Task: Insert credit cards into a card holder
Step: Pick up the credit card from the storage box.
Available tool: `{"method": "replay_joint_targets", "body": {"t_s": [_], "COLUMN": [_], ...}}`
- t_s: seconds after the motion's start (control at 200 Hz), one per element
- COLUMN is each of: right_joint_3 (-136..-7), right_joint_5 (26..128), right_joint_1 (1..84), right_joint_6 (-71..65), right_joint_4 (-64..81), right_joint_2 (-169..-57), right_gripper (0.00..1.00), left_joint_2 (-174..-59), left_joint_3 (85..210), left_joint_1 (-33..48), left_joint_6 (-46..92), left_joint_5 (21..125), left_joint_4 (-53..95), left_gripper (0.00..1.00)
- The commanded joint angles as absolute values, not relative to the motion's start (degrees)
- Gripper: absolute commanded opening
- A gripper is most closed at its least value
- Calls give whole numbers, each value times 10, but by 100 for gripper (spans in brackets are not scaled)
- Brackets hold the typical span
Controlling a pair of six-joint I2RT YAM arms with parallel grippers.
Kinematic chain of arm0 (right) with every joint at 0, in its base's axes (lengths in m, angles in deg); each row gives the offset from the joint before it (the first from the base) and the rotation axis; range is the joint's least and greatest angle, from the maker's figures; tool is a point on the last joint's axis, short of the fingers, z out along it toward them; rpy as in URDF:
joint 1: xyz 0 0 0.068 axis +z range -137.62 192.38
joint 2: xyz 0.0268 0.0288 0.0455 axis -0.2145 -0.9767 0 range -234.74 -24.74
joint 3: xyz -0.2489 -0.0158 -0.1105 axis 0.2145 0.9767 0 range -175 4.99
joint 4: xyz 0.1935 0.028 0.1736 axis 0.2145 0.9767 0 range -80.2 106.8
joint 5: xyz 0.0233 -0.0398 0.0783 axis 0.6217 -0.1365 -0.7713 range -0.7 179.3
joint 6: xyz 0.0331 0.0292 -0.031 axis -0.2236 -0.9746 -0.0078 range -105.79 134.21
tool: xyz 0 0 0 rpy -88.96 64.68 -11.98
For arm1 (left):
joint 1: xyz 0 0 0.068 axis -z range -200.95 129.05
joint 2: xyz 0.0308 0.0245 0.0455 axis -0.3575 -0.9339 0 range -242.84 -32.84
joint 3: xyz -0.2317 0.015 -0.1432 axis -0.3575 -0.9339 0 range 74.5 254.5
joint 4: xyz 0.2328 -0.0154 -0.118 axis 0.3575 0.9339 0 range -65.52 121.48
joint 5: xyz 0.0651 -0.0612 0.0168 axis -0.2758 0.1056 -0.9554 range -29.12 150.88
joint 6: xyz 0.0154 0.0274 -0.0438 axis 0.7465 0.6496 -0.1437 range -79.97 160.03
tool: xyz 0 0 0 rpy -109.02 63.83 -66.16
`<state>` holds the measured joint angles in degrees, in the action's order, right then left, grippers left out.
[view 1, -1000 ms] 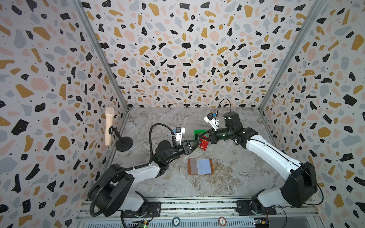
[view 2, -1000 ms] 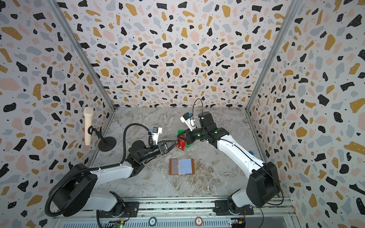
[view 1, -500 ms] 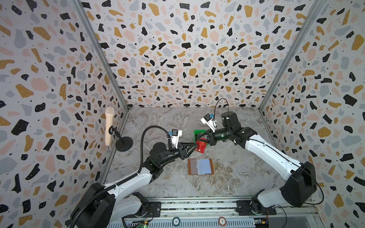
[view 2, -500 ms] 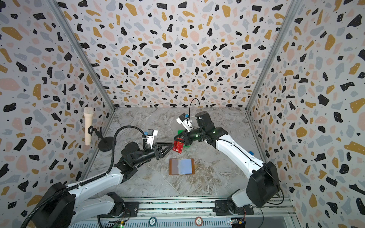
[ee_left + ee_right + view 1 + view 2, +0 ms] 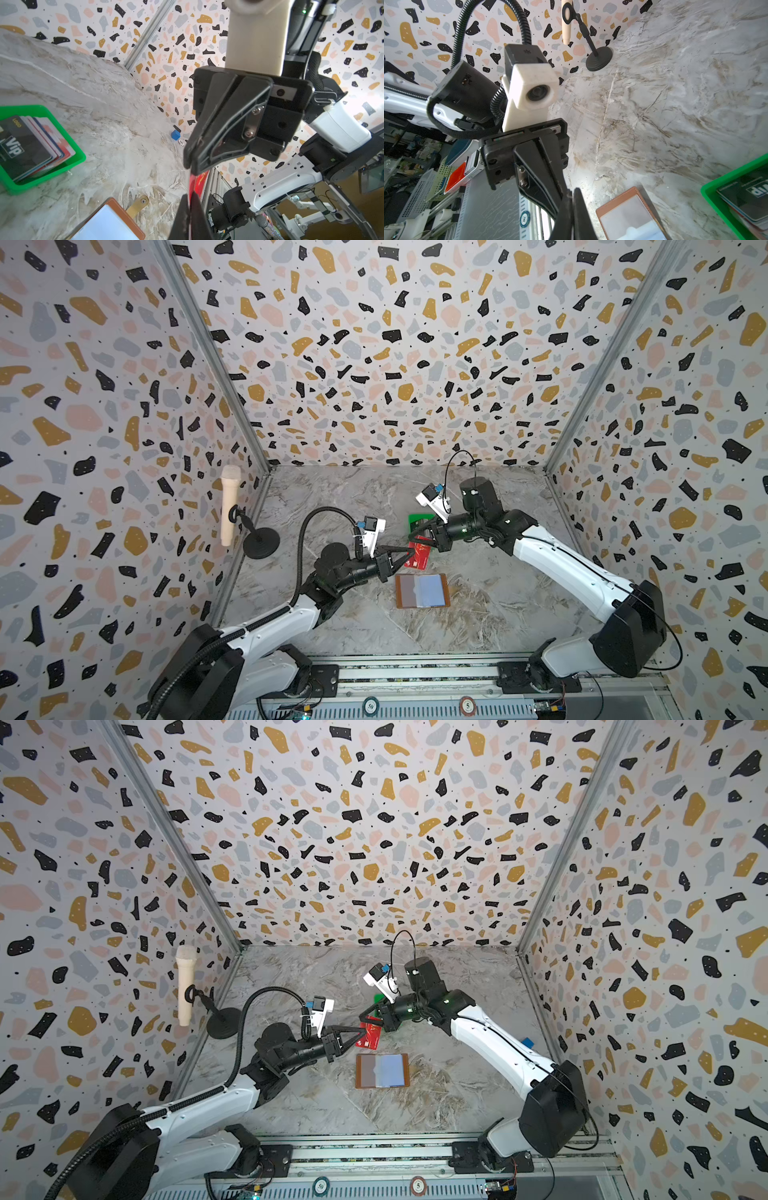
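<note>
**A:** Where is the red card sitting?

**B:** It isn't sitting. It is hanging in the air just beyond the far edge of the card holder, clear of the table, and both grippers are meeting on it.

**A:** Which one is gripping it?

**B:** The left gripper is reaching in from the holder's left and pinching the card's lower part, with its jaws closed down to the card's thickness. The left wrist view is showing the red plastic rising from between its fingertips. The right gripper is coming in from the holder's right onto the card's upper edge. Its jaws are looking all but closed on that edge too.

**A:** And the holder?

**B:** It is lying open and flat on the marble, pale sleeves facing up. Neither gripper is touching it.

**A:** What about the other cards?

**B:** The remaining credit cards are leaning in a stack inside the green tray, with a dark VIP card on top. The tray is standing farther beyond the holder than the red card is.
</note>
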<state>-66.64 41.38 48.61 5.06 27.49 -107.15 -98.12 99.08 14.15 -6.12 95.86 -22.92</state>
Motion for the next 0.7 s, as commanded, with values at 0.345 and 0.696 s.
{"method": "replay_joint_targets", "body": {"t_s": [0.345,0.696], "right_joint_3": [-467,-321], "right_joint_5": [484,392], "right_joint_1": [438,453], "right_joint_6": [-77,-201], "right_joint_4": [34,-228], "right_joint_2": [-890,-891], "right_gripper": [44,48], "left_joint_2": [-930,-940], "left_joint_3": [920,871], "left_joint_1": [144,144], "left_joint_6": [-135,-199], "left_joint_5": [864,847], "left_joint_4": [-323,-433], "left_gripper": [0,0]}}
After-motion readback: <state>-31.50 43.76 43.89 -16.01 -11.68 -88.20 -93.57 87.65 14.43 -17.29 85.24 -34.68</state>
